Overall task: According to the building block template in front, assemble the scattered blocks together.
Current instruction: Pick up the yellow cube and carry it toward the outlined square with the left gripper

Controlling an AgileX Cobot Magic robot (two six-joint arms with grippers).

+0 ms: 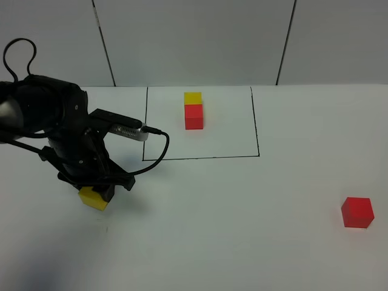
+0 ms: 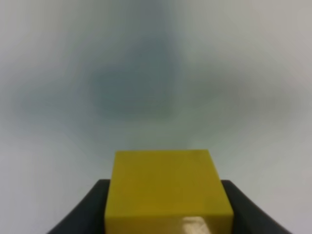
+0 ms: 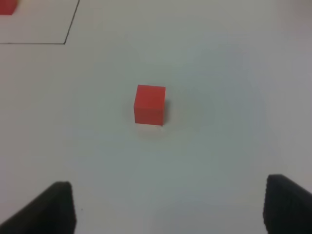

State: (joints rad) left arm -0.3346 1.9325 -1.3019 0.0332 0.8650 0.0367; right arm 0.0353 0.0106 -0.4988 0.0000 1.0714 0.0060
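The template stands at the back middle: a yellow cube [image 1: 193,97] joined to a red cube [image 1: 194,116] inside a black-line rectangle [image 1: 258,127]. At the left, my left gripper [image 1: 99,189] is shut on the loose yellow cube [image 1: 92,198]. In the left wrist view the yellow cube [image 2: 168,187] fills the space between the dark fingers [image 2: 90,209]. The loose red cube [image 1: 357,212] rests alone at the right. My right gripper [image 3: 170,209] hangs open above and short of the red cube [image 3: 149,104]. The right arm does not show in the exterior view.
White table top [image 1: 230,230] with a wall behind it. The left arm's black cable [image 1: 159,151] loops over the rectangle's left edge. A corner of the rectangle line [image 3: 68,34] and a bit of the template's red cube [image 3: 6,6] show in the right wrist view.
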